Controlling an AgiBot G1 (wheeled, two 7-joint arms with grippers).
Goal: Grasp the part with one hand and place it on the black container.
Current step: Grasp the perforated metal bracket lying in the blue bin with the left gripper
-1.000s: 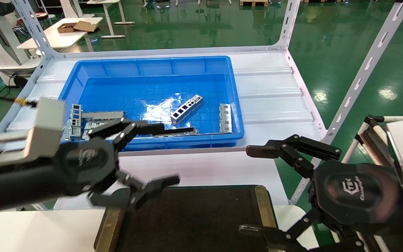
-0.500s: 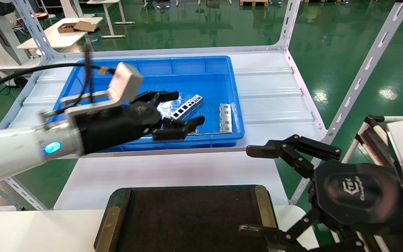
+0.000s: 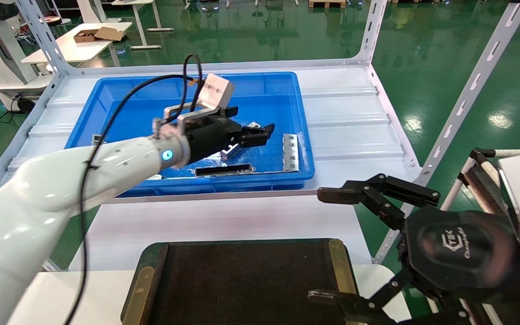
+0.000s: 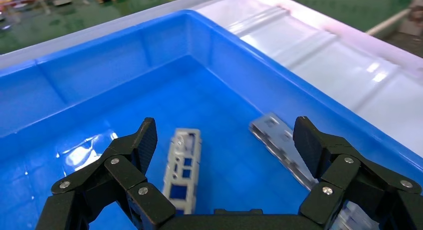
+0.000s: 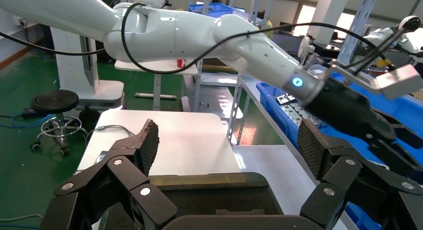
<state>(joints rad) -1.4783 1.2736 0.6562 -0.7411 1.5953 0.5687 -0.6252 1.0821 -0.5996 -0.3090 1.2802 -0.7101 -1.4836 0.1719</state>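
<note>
The part [image 3: 229, 150] is a narrow silver-grey bar with rectangular cut-outs, lying flat on the floor of the blue bin [image 3: 197, 79]. In the head view my left gripper [image 3: 255, 119] covers most of it. My left gripper is open and empty and hovers above the part. In the left wrist view the part [image 4: 182, 167] lies close to one finger of the open left gripper [image 4: 225, 135]. The black container [image 3: 251, 280] lies at the near edge and is bare. My right gripper [image 3: 323, 246] is open and empty beside the container's right edge; it also shows in the right wrist view [image 5: 227, 140].
A wider grey stamped plate [image 3: 290, 152] lies by the bin's right wall and also shows in the left wrist view [image 4: 282, 142]. A long dark slotted bar [image 3: 224, 170] lies along the bin's front wall. White shelf uprights [image 3: 467, 95] stand to the right.
My left arm swung from over the black container's left corner forward into the blue bin and now hovers over the part. The right arm has not moved.
</note>
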